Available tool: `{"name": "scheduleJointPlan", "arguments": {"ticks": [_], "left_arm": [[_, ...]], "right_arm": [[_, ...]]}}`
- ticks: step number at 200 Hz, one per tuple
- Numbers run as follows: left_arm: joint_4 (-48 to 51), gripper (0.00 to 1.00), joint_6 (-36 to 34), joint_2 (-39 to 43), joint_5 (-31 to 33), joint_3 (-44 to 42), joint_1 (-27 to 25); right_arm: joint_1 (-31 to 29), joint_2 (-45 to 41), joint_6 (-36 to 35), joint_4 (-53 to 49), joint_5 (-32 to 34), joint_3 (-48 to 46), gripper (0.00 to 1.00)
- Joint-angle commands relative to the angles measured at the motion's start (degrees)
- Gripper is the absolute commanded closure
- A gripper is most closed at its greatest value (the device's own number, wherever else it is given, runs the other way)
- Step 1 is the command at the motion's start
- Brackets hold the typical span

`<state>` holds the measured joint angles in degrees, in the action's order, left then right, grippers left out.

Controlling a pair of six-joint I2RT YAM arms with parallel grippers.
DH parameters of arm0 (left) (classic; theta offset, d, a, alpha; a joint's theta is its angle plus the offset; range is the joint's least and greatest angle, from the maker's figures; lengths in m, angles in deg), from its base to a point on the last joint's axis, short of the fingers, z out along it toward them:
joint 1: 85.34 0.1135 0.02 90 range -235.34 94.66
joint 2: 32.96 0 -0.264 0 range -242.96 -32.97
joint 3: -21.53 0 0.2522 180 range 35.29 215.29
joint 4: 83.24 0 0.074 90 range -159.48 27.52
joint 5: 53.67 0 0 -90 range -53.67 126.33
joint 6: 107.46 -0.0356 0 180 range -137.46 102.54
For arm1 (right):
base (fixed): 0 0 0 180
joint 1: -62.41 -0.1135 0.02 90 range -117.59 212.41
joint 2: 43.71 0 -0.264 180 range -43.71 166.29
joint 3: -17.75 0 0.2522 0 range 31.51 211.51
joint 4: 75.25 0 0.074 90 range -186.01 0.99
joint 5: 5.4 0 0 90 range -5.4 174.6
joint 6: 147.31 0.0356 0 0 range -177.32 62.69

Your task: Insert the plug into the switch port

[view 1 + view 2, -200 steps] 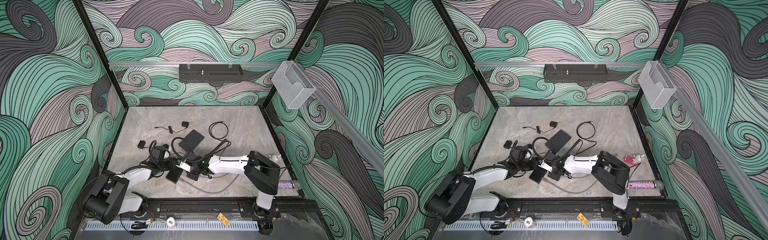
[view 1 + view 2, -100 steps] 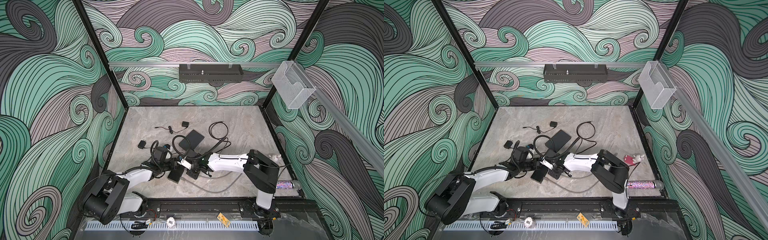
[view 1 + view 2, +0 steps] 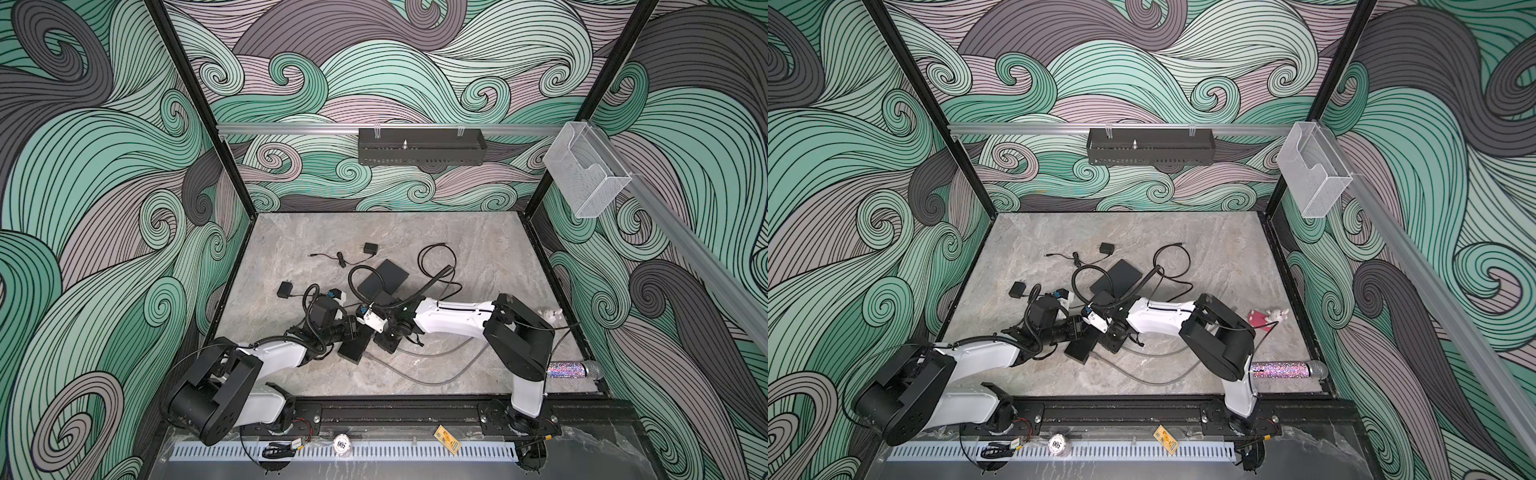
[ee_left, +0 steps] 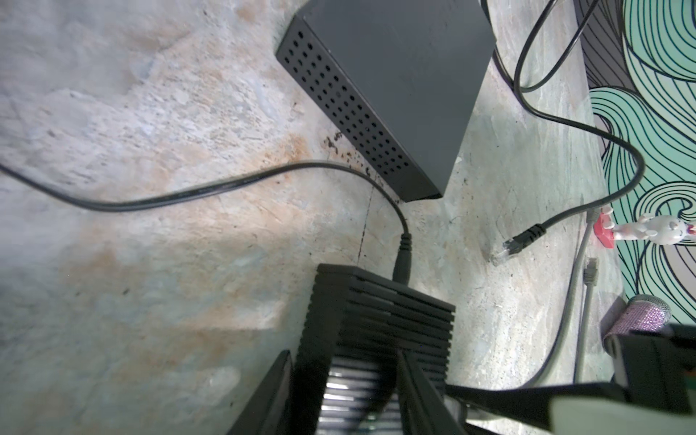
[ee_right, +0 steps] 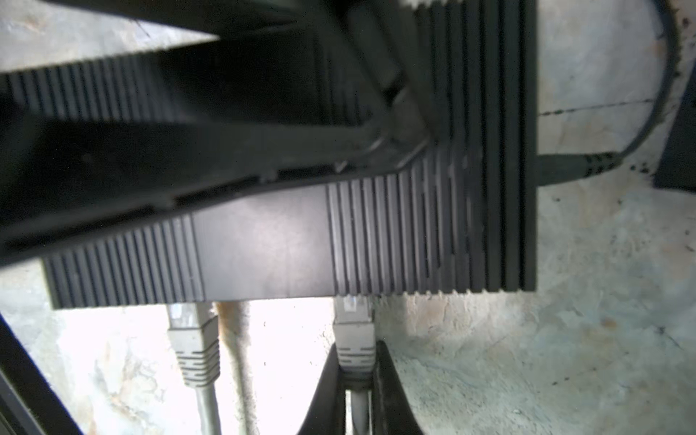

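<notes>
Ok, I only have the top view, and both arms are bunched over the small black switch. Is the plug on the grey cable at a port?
Observer: In the right wrist view, the right gripper has its jaws shut on the grey plug. The plug's clear tip meets the edge of the switch, but how deep it sits is hidden.
Operator: Is the neighbouring port taken?
Observer: A second grey plug meets the same edge beside it, and nothing is holding it.
Operator: Is the switch braced?
Observer: In the left wrist view, the left gripper has its jaws on either side of the ribbed body, gripping it.
</notes>
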<state>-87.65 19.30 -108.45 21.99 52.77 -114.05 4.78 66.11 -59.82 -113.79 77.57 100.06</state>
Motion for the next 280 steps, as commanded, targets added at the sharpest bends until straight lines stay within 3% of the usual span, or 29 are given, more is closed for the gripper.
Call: {"name": "scheduleJointPlan", "arguments": {"ticks": [1, 40, 105, 154, 175, 207, 239, 265, 280], "left_arm": [[6.87, 0.57, 2.09, -1.58, -17.18, -2.23, -5.43], [6.56, 0.57, 2.96, -2.38, -16.68, -2.09, -6.27], [20.25, 0.54, 1.47, 3.48, -8.14, 1.30, -3.37], [34.83, 0.28, -0.04, 8.15, 5.10, 13.34, 1.39], [40.45, 0.23, -0.30, 10.24, 9.47, 18.38, 3.31], [48.44, 0.22, 0.30, 19.02, 16.06, 21.47, 5.22], [53.11, 0.22, 2.86, 34.02, 22.59, 19.87, 5.58], [54.05, 0.24, 1.87, 46.13, 23.27, 17.24, 5.76], [55.52, 0.24, 1.48, 49.62, 21.71, 16.64, 5.77]], "right_arm": [[1.12, 3.78, 1.80, 19.72, 1.63, 4.87, 1.00], [1.19, 4.01, 1.02, 18.48, 1.54, 6.30, 1.00], [1.19, 2.03, 0.35, 18.96, 1.93, -1.01, 0.99], [0.78, 1.56, 0.02, 18.42, 1.32, -5.69, 0.99], [-0.05, 1.77, 0.63, 17.56, 0.85, -5.56, 0.99], [-1.69, 2.91, 3.75, 16.71, 0.56, -3.69, 0.96], [-4.19, 4.97, 5.76, 15.60, 0.58, -0.70, 0.94], [-5.85, 6.36, 7.77, 15.86, 0.33, 0.73, 0.92], [-5.84, 6.56, 9.31, 16.79, -0.23, 0.59, 0.82]]}}
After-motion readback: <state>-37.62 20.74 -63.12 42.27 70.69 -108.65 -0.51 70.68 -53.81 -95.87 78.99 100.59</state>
